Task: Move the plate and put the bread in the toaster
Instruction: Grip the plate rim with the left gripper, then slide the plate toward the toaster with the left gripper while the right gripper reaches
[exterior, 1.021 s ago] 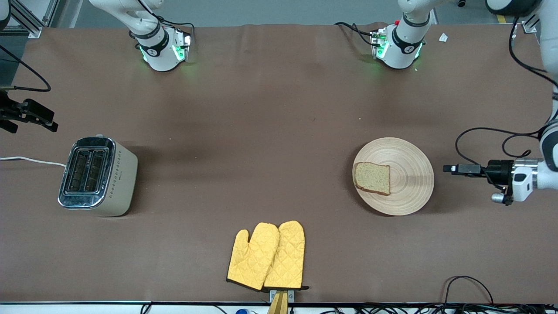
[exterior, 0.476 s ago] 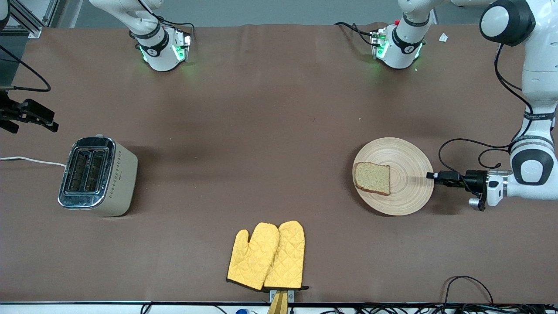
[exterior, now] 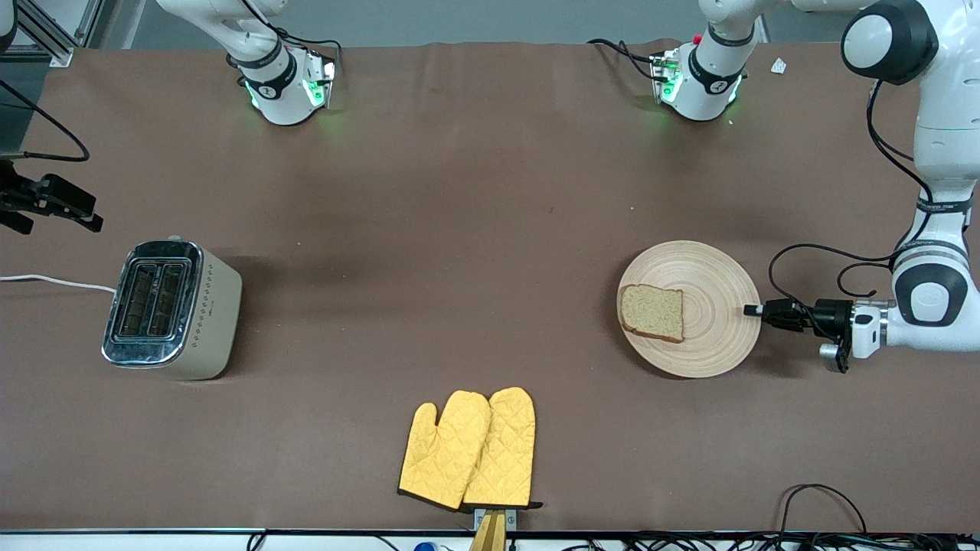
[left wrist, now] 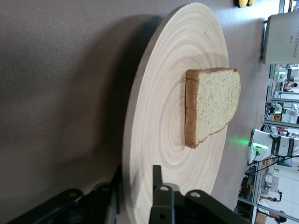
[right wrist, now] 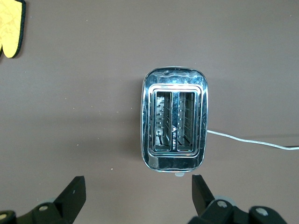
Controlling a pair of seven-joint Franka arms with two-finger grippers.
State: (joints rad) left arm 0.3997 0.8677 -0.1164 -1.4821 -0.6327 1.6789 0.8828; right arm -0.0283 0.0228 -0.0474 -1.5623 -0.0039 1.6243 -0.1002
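Left gripper point(exterior: 754, 310) is clamped on the rim of the round light-wood plate point(exterior: 716, 285); its wrist view shows one finger point(left wrist: 156, 179) above the rim, one below. The square brown bread slice point(exterior: 652, 312) lies on that plate. Right gripper point(right wrist: 135, 193) hangs spread wide over the beige chrome-topped toaster point(exterior: 172, 308), whose logo can't be read.

right gripper point(exterior: 96, 222): in the front view we saw only its dark fingers at the picture's edge, the arm cut off.
left gripper point(left wrist: 138, 186): in the left wrist view its body ran off the edge.
plate point(left wrist: 159, 116): its rim passed between the fingers, so we could not see that part.
oven mitts point(right wrist: 10, 28): cropped by the right wrist view's corner.
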